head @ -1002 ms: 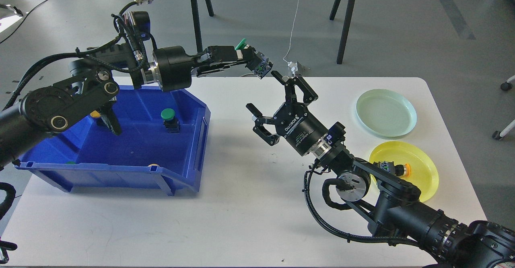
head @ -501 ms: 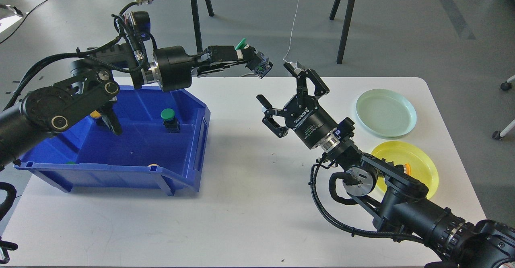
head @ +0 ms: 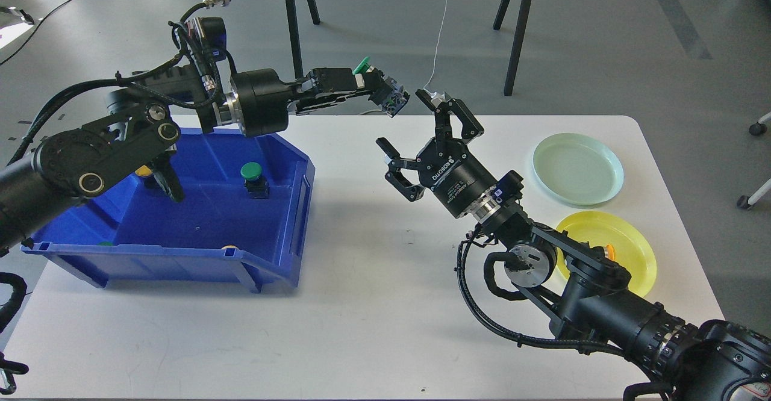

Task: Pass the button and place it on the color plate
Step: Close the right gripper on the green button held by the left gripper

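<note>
My left gripper (head: pixel 374 88) is shut on a green button (head: pixel 388 95), held above the table's far edge with its green cap (head: pixel 361 64) up and its black base toward the right arm. My right gripper (head: pixel 406 125) is open and empty, just right of and below that button, not touching it. The pale green plate (head: pixel 577 168) and the yellow plate (head: pixel 620 251) lie at the right of the table. An orange button (head: pixel 607 251) lies on the yellow plate, mostly hidden by my right arm.
A blue bin (head: pixel 181 220) stands at the left of the white table (head: pixel 361 317). It holds a green button (head: pixel 253 178) and parts of other buttons at its edges. Chair and stand legs are on the floor behind the table.
My right gripper has risen and moved toward the held button, staying open. My left gripper has held almost still with the button.
</note>
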`<state>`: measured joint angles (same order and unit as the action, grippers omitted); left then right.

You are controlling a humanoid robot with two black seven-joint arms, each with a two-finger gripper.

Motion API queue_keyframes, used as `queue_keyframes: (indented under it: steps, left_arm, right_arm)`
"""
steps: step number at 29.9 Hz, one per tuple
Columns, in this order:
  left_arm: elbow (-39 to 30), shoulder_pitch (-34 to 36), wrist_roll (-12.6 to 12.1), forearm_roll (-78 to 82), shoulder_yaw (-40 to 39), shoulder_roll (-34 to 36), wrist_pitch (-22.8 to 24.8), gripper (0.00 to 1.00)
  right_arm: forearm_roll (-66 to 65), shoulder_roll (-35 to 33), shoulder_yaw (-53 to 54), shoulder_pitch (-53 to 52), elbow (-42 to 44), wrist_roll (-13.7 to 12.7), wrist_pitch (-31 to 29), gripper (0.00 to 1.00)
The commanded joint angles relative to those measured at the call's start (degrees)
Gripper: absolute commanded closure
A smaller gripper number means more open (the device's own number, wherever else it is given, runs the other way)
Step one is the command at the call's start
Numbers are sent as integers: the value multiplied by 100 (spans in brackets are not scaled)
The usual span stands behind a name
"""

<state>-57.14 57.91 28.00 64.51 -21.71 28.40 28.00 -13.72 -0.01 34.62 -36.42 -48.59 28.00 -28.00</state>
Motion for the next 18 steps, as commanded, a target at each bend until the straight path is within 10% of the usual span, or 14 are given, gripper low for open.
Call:
queue_keyframes:
  steps: [1,18]
  left_arm:
    - [19,1,0,-9,0,-1,0,86]
    - [133,9,0,-97,9,-19,0,86]
  right_arm:
    - [1,1,1,-49,69,0,0,2]
    - [-7,1,-149,-313,69,0,0,2]
